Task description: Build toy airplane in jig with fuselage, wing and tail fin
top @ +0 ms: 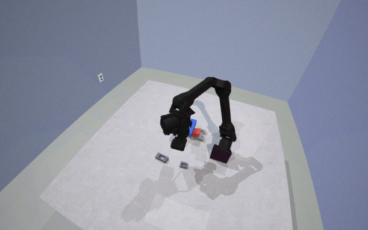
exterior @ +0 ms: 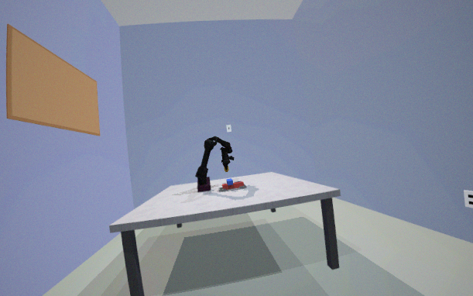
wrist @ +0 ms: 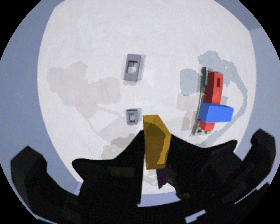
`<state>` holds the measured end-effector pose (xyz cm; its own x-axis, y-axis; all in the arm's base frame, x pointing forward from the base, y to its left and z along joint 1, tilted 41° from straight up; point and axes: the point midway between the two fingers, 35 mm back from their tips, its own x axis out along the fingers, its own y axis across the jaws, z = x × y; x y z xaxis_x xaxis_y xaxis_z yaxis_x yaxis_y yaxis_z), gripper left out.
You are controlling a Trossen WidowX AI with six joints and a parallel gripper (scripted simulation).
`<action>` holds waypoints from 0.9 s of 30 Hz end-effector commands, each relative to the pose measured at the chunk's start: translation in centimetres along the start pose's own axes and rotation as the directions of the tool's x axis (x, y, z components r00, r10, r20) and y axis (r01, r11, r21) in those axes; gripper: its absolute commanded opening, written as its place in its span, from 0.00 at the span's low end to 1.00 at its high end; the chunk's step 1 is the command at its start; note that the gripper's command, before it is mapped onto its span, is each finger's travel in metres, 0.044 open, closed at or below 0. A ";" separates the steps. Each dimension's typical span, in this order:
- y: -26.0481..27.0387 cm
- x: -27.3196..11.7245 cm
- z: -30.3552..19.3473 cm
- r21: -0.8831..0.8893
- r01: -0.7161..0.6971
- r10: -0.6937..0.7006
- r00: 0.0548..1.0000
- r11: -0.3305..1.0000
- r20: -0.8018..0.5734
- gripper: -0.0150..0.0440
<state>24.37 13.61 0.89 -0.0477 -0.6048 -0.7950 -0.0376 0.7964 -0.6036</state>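
1. Counter (top: 115, 144) (exterior: 190, 209) (wrist: 101, 30) is showing a pale, faintly mottled top w/ straight edges.
2. Fuselage (top: 196, 132) (exterior: 239, 184) (wrist: 213, 90) is showing plain red, long & blocky, w/ a dark rect. slot near one end. It's lying lengthwise in the grey cradle (top: 203, 135) (exterior: 243, 187) (wrist: 203, 82).
3. Wing (top: 193, 126) (exterior: 229, 181) (wrist: 216, 113), a smooth blue bar, is resting crosswise on top of the fuselage; can't tell if its tab is fully down.
4. Tail fin (exterior: 226, 169) (wrist: 156, 142) is looking amber-yellow, flat-faced w/ angled edges. It's hanging above the counter, apart from the fuselage.
5. Jaws are holding the tail fin, closed to a narrow gap on it.
6. Two grey frames are lying on the counter near each other: lg. one (top: 164, 160) (wrist: 132, 76) oblong, sm. one (top: 180, 164) (wrist: 129, 121) squarer, both w/ openings.
7. Black arm (top: 199, 90) (exterior: 206, 156) is rising from its dark purple base (top: 215, 156) (exterior: 206, 187), bending over at the top & pointing its jaws down, approx. vert.
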 end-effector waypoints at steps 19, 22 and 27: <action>-5.2 0.6 3.7 0.025 -0.022 0.022 1.000 0.999 0.013 0.25; -6.0 0.7 4.2 0.026 -0.022 0.022 1.000 0.999 0.015 0.25; -7.4 0.9 4.8 0.029 -0.021 0.021 1.000 0.999 0.018 0.25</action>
<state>28.74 8.05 3.74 -0.0404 -0.5881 -0.8078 -0.0110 0.8086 -0.5882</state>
